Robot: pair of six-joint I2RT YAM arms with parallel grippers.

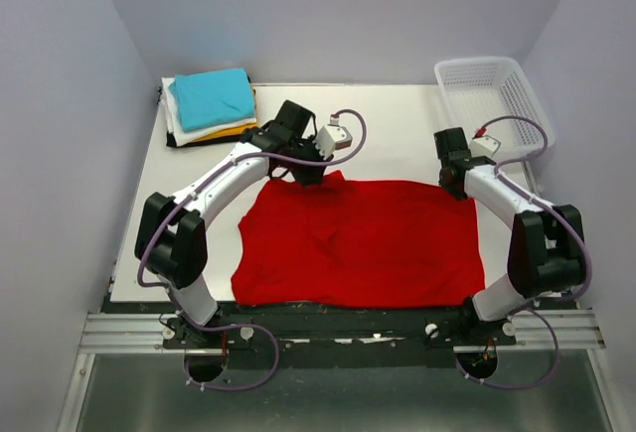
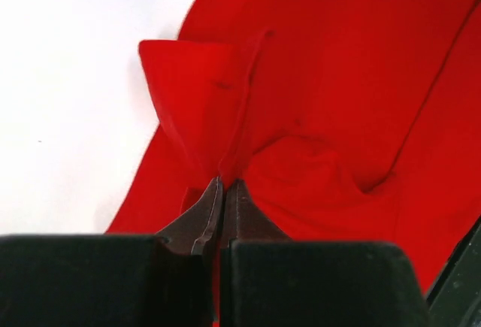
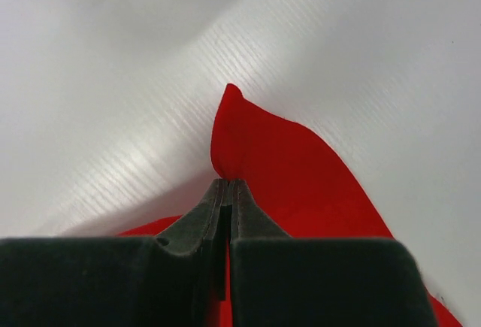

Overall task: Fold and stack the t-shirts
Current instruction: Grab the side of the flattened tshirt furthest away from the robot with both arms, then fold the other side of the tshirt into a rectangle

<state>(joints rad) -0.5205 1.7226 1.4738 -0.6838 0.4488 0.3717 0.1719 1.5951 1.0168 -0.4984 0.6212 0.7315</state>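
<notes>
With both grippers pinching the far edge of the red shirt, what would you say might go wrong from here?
1. The right gripper pinches only a thin corner tip of the red shirt; it may slip out once pulled.
2. The left gripper grips a bunched pleat, so the fold may come out creased or skewed.
</notes>
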